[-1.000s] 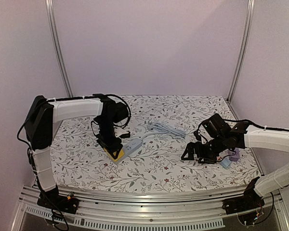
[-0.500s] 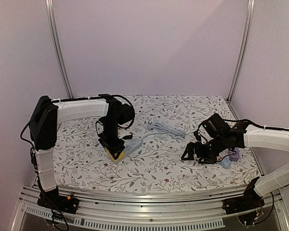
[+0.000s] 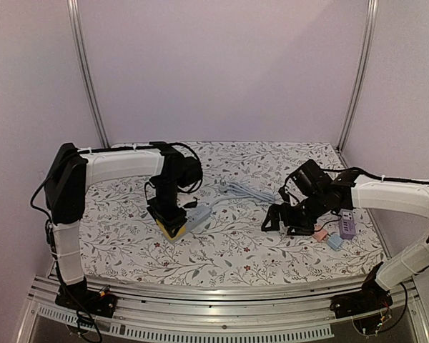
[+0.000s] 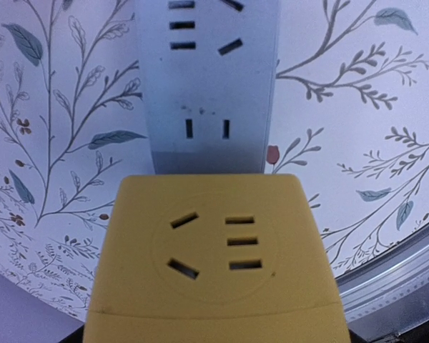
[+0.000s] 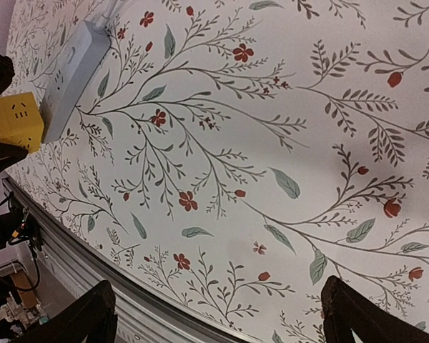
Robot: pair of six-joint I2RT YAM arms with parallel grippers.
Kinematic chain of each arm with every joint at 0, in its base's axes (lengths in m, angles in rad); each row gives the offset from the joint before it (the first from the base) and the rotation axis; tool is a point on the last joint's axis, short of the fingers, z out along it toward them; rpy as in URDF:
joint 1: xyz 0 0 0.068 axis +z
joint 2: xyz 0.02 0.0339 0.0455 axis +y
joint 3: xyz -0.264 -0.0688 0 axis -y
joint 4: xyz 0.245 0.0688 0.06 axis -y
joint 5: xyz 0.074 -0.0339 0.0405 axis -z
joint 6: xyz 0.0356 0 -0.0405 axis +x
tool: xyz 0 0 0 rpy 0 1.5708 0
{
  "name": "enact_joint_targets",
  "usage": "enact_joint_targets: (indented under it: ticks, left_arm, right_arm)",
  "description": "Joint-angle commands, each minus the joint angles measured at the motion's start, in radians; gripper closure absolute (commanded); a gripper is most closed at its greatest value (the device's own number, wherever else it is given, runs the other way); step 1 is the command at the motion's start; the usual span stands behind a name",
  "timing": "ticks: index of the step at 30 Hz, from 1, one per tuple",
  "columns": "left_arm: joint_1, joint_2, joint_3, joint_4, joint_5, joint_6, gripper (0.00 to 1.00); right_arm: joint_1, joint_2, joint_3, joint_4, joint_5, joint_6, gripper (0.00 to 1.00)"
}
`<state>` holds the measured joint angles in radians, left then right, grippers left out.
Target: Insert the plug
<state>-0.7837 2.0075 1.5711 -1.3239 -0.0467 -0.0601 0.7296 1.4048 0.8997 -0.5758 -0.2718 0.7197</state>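
Observation:
My left gripper [image 3: 169, 219] is shut on a yellow cube plug adapter [image 3: 174, 228], which fills the lower half of the left wrist view [image 4: 214, 257], socket face towards the camera. The adapter is at the near end of a grey power strip [image 3: 197, 216], just short of its last socket [image 4: 207, 128]. I cannot tell whether they touch. My right gripper [image 3: 284, 223] is open and empty, low over the cloth at centre right. Its dark fingertips [image 5: 93, 314] frame bare cloth. The right wrist view shows the strip [image 5: 75, 75] and the adapter [image 5: 18, 121] far off.
The strip's grey cable [image 3: 247, 191] lies coiled behind the middle of the flowered cloth. Small pink [image 3: 319, 234], blue [image 3: 334, 241] and purple [image 3: 347, 229] adapters lie just right of my right gripper. A metal rail [image 3: 222, 286] runs along the near edge.
My left gripper has turned slightly with the yellow adapter, still at the strip's end. My right arm has moved left, away from the small adapters, uncovering the pink one.

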Motion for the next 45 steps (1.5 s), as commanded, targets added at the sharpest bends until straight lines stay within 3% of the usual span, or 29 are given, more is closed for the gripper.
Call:
enact_joint_targets:
  ticks: [1, 18, 36, 41, 45]
  left_arm:
    - [-0.02, 0.071, -0.034, 0.035, -0.012, -0.006, 1.0]
    - [0.023, 0.163, -0.007, 0.056, 0.138, 0.005, 1.0]
    - [-0.008, 0.16, -0.039, 0.102, 0.05, -0.06, 1.0]
    - [-0.002, 0.156, -0.001, 0.088, 0.05, -0.036, 0.89]
    - [0.001, 0.154, 0.032, 0.074, 0.05, -0.025, 0.87]
  right_arm:
    - [0.01, 0.042, 0.055, -0.021, -0.001, -0.034, 0.01]
    - [0.011, 0.149, 0.149, -0.056, -0.018, -0.109, 0.01]
    - [0.012, 0.225, 0.21, -0.068, -0.018, -0.169, 0.01]
    - [0.012, 0.229, 0.21, -0.067, -0.022, -0.177, 0.01]
    - [0.012, 0.231, 0.206, -0.069, -0.022, -0.177, 0.01]
